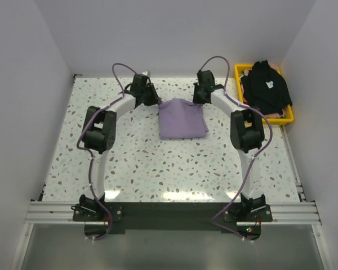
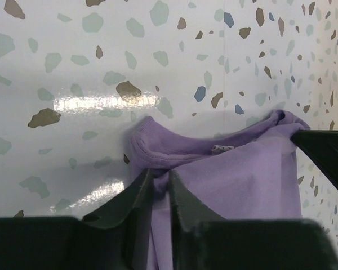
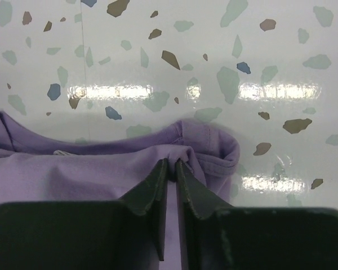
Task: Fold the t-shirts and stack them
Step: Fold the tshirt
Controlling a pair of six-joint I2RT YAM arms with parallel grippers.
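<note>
The lavender-purple t-shirt [image 1: 182, 119] lies folded into a rough square at the middle of the table's far half. My left gripper [image 1: 155, 102] is shut on its far left corner, and the cloth [image 2: 225, 174] is pinched between the jaws in the left wrist view. My right gripper [image 1: 197, 100] is shut on its far right corner, and the cloth [image 3: 96, 169] bunches at the jaw tips in the right wrist view. The black t-shirt [image 1: 266, 87] with a small white chest mark lies heaped in the yellow basket [image 1: 288, 119] at the far right.
The white speckled table [image 1: 158, 163] is walled in by white panels at the back and sides. The yellow basket stands against the right wall. Both arm bases sit on the black rail at the near edge.
</note>
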